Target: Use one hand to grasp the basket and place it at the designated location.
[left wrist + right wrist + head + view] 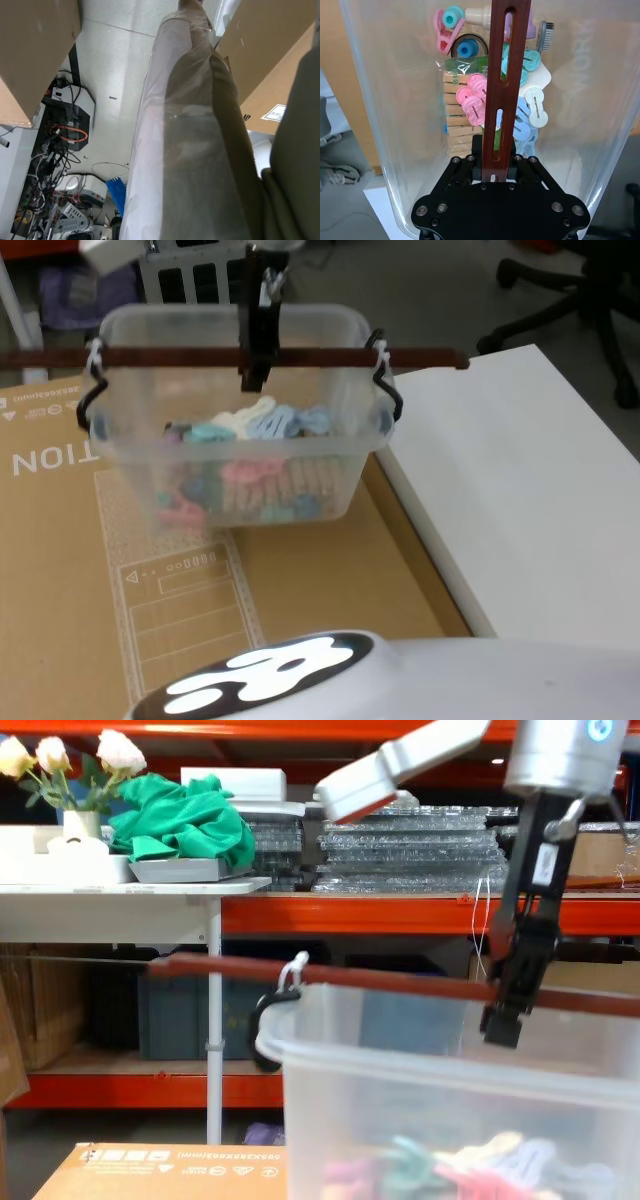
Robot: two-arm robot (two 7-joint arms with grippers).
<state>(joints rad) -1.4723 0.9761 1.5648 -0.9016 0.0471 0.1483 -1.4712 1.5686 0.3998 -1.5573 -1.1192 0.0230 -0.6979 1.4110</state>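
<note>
The basket (130, 455), a translucent whitish tub, is over the brown cardboard sheet (60, 540), and its reddish-brown slotted handle (160, 357) is raised level above the rim. My right gripper (258, 365) comes down from above and is shut on the middle of the handle. In the right wrist view the black fingers (462, 172) clamp the handle (505, 75), with pastel clothes pegs (472, 100) lying in the tub below. The chest view shows the gripper (505, 1020) on the handle (380, 980) above the tub's rim (400, 1065). Whether the tub's bottom touches the cardboard I cannot tell.
A white table top (520, 490) borders the cardboard on the right. An office chair (580, 290) and a grey crate (195, 275) stand on the floor behind. Orange shelving (350, 915) with stacked goods fills the room beyond. The left wrist view looks down at floor, cables (60, 135) and cardboard boxes (30, 55).
</note>
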